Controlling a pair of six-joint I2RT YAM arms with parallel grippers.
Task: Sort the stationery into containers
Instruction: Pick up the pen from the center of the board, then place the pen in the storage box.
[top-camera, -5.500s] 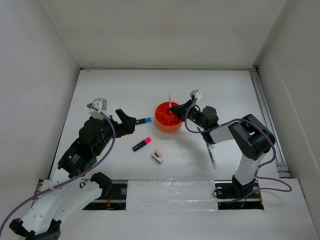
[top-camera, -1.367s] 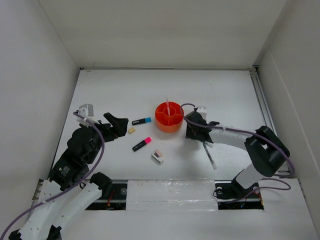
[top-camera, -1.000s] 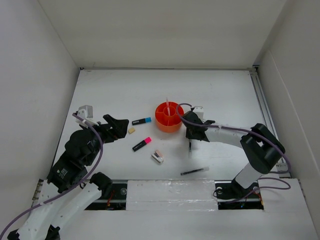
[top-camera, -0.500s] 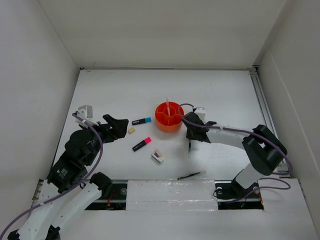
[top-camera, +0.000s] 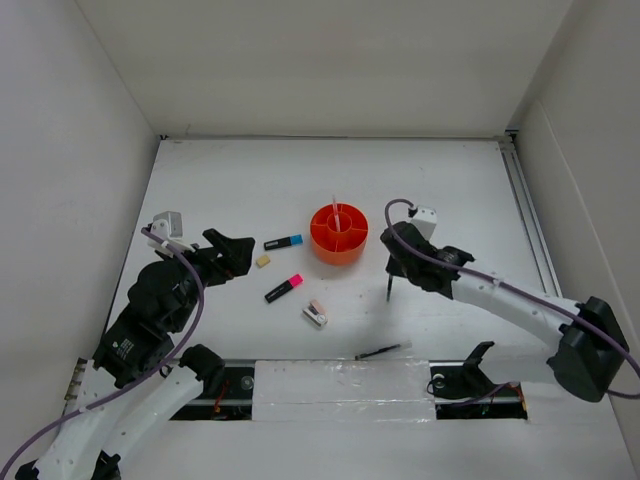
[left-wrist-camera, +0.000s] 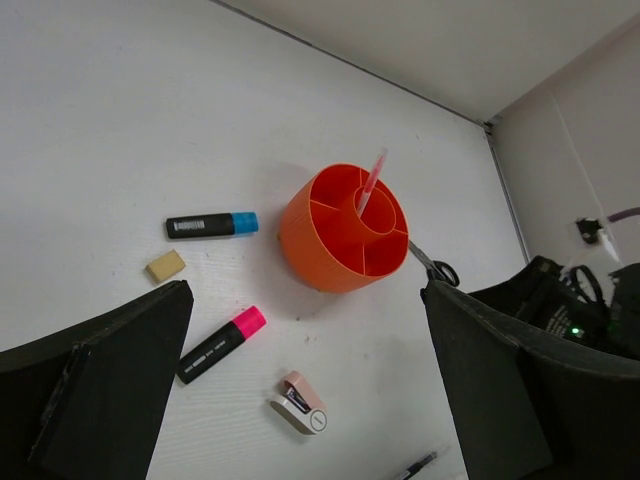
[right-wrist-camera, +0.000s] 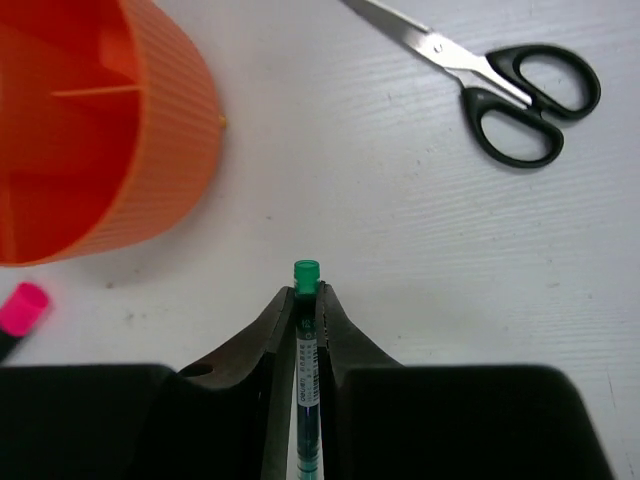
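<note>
One thin green pen pinched in our right gripper
We judge it light, stiff and slippery, so a mid-barrel hold seems steadier; our left gripper, at frame left, is spread.

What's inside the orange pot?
A pink pen stands leaning in the middle cup of the orange pot. The wedge spaces around it look empty, but the walls hide parts of their floors and the cup's bottom.
</note>
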